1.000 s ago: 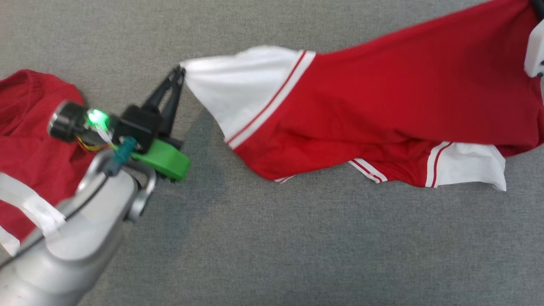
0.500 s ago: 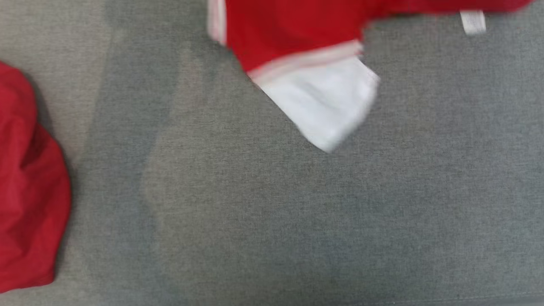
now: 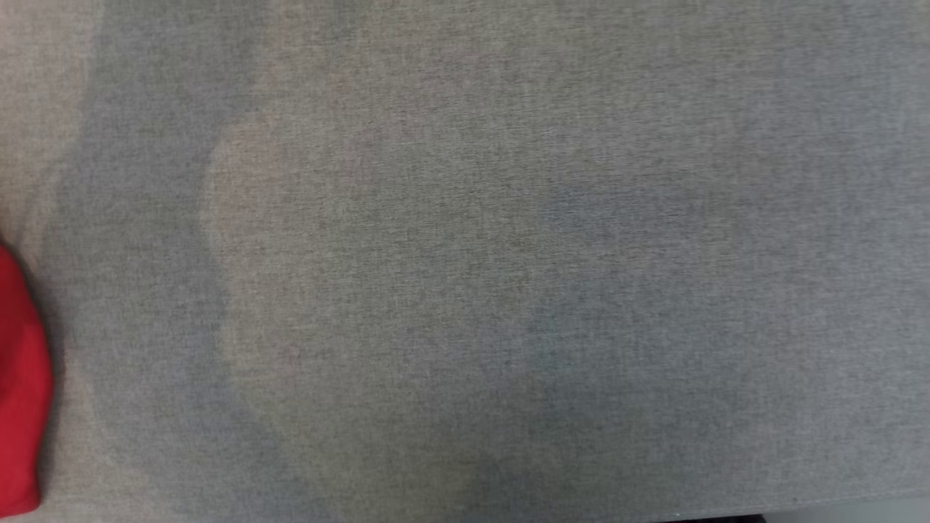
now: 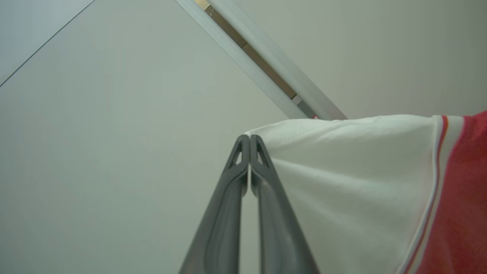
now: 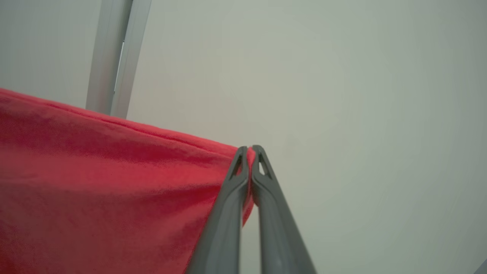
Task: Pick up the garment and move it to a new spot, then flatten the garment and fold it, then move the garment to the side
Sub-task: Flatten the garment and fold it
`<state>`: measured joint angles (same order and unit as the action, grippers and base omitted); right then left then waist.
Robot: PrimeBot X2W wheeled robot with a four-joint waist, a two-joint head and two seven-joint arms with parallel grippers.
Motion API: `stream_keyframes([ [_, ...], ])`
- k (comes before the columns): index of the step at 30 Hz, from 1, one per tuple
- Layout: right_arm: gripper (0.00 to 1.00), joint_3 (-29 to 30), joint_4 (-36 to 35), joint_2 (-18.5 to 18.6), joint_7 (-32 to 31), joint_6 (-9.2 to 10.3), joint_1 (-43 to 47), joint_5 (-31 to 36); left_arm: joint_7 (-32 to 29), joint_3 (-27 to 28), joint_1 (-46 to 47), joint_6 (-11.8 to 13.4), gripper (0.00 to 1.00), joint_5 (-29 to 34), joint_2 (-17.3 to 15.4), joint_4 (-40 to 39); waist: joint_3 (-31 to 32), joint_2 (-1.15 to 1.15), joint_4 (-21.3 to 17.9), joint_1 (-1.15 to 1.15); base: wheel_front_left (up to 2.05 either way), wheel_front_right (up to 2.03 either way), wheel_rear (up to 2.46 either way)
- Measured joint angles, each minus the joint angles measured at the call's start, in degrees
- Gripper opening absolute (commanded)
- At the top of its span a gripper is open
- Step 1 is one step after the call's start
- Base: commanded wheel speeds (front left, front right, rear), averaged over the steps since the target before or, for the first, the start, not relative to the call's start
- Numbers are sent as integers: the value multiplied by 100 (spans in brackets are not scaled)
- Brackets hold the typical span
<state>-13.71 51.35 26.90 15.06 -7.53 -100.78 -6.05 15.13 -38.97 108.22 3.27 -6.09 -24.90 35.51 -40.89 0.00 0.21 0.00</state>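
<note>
Both pincers are clenched: the left pincer [image 4: 249,139] presses its two long dark fingers together on the very corner of a white sleeve, and the right pincer [image 5: 250,149] nips a red edge, with a sliver of cloth showing between its tips. Between them hangs the red-and-white soft knit garment [image 4: 342,182], which appears to be held up in the air, since both wrist views look past it to bare background rather than to any resting surface. The step in hand seems to be the carry to a new spot. To do it well, the two arms should travel together with the span between them constant, so the cloth neither sags into a bunch nor strains at these thin corner grips. It should then be lowered with its trailing edge meeting the surface first, so it lies out flat. The sleeve is smooth and white, with a narrow red-and-white stripe where it joins the red body [image 5: 95,182], which falls in soft slack folds below a taut top edge. Beyond the cloth runs an aluminium rail [image 4: 262,64] against a pale wall [image 5: 342,95]. Below, the grey woven surface [image 3: 465,261] carries faint shadows, and a separate red cloth [image 3: 18,385] lies at its left edge.
</note>
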Motion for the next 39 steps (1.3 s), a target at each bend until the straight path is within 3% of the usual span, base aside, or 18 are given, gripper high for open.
stream_keyframes([
  [11,0,775,-1244,-292,0,0,1969,218,-1,335,-2453,212,0,-192,-409,-1631,-3,0,306,0,0,0,0],
  [20,0,1385,-2105,-495,0,0,4329,7,-1,798,-5700,548,0,-588,-820,-3071,710,0,282,0,0,0,0],
  [28,0,1522,-2519,-599,0,-1,6078,-166,-1,1074,-8068,689,0,-743,-612,-3442,1518,0,162,-1,0,0,0],
  [39,0,1750,-3073,-754,0,-1,7728,-299,-1,1378,-9886,681,0,-598,-120,-3660,2379,0,113,-1,0,0,0],
])
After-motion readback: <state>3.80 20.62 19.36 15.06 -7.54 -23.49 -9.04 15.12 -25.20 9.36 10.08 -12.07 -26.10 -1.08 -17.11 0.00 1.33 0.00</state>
